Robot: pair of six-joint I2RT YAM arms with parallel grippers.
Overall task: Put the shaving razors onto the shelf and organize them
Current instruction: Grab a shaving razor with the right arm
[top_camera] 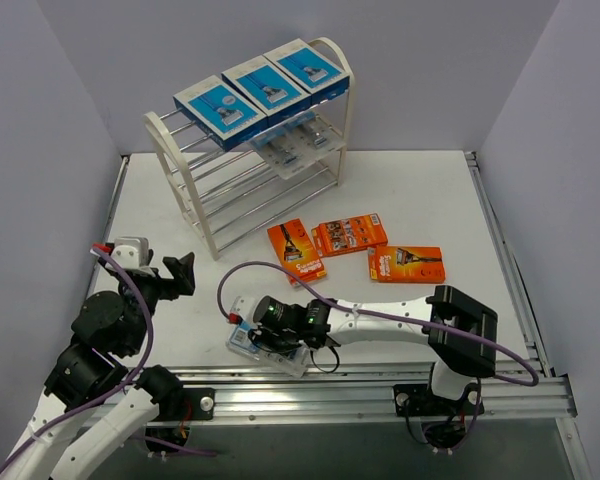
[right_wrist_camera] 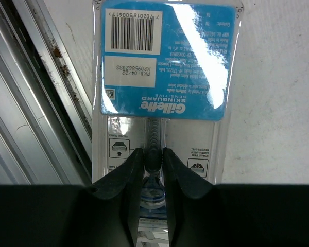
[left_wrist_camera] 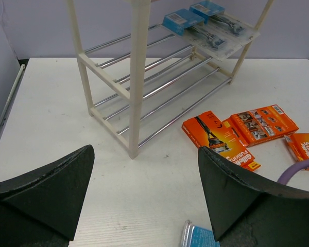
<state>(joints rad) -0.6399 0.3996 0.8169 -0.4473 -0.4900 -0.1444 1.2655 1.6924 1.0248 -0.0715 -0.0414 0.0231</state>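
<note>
right wrist: right pincer pinches blister pack | top: grip hidden

Robot lab cell: plain walls, alu rail, white table.

Shelf top tier full of blue boxes, second tier's right end taken by blister packs, lower tiers free, orange packs before it, right gripper pinching one blister pack at near edge.
</note>
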